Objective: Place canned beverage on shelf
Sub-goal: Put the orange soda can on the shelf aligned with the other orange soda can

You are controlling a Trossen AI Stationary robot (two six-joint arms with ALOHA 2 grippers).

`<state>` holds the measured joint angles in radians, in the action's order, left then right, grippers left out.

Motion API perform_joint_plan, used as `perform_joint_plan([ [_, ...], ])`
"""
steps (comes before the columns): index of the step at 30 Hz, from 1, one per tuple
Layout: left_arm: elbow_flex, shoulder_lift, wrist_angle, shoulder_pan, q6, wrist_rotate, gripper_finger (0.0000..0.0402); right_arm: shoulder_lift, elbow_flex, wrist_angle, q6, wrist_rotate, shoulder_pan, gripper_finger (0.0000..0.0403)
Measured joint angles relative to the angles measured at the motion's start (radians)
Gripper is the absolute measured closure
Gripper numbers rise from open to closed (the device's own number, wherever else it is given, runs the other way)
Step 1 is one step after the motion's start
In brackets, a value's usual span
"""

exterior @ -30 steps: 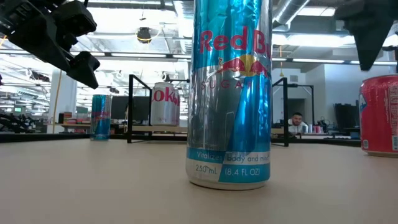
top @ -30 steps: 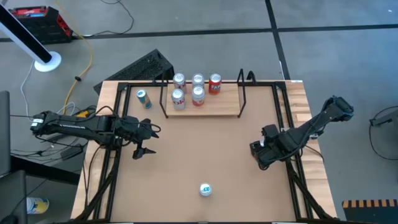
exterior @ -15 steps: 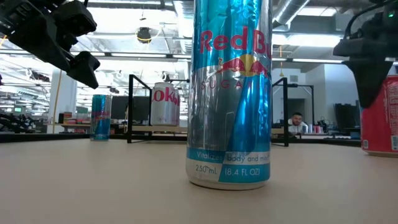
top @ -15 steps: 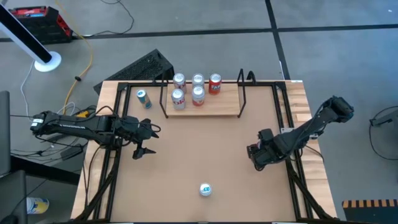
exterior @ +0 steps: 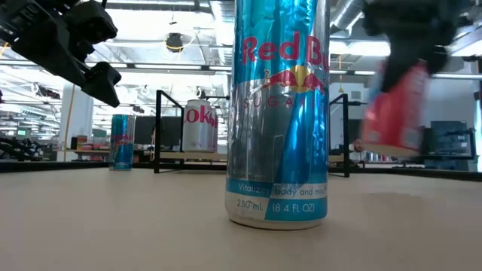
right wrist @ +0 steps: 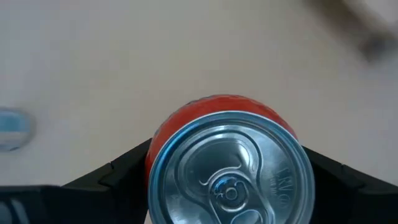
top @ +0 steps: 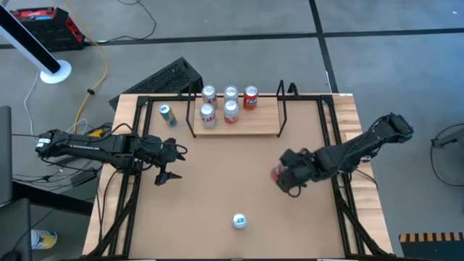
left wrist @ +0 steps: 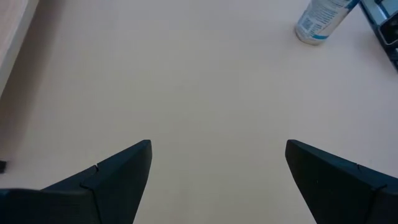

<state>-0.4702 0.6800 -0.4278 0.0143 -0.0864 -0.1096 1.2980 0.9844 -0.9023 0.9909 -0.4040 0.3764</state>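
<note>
My right gripper (top: 285, 176) is shut on a red can (top: 276, 174) over the table's right half; the low view shows the can (exterior: 394, 105) in the air, blurred. The shelf (top: 261, 125), a pale plank in a black rod frame at the far edge, holds several upright cans (top: 230, 109). My left gripper (top: 172, 165) hangs open and empty above the table's left side, and its wrist view (left wrist: 217, 155) shows bare tabletop between the fingers. My right gripper pinches the red can between its two fingers (right wrist: 127, 168), one on each side of the can's wall just below the top rim (right wrist: 163, 144). The fingers come from above, pointing down. The can (exterior: 394, 105) is lifted clear of the table and tilted.
A blue and silver can (top: 239, 221) stands upright near the table's front edge, filling the low view (exterior: 279, 113). Another blue can (top: 167, 114) stands on the table left of the shelf. Black frame rods run along both table sides.
My right gripper has come down over the red can that stood on the table's right side and taken hold of it. It has lifted the can clear and carried it a little to the left, where it now hangs tilted.
</note>
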Motion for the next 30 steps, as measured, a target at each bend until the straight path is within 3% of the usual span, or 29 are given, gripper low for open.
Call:
perform_joint_plan([
  [6, 0.0, 0.0, -0.001, 0.0, 0.001, 0.014, 0.0047, 0.0, 0.017, 0.196, -0.51, 0.085, -0.179, 0.0076],
  [14, 0.0, 0.0, -0.004, 0.0, 0.001, 0.015, 0.0047, 0.0, 0.017, 0.258, -0.938, 0.221, -0.386, 0.0076],
  [23, 0.0, 0.0, -0.004, 0.0, 0.015, 0.017, 0.0047, 0.038, 0.03, 0.444, -1.171, 0.334, -0.41, 0.0076],
  [30, 0.0, 0.0, -0.005, 0.0, 0.014, 0.017, 0.0047, 0.218, 0.189, 0.35, -1.229, 0.359, -0.375, 0.0076],
])
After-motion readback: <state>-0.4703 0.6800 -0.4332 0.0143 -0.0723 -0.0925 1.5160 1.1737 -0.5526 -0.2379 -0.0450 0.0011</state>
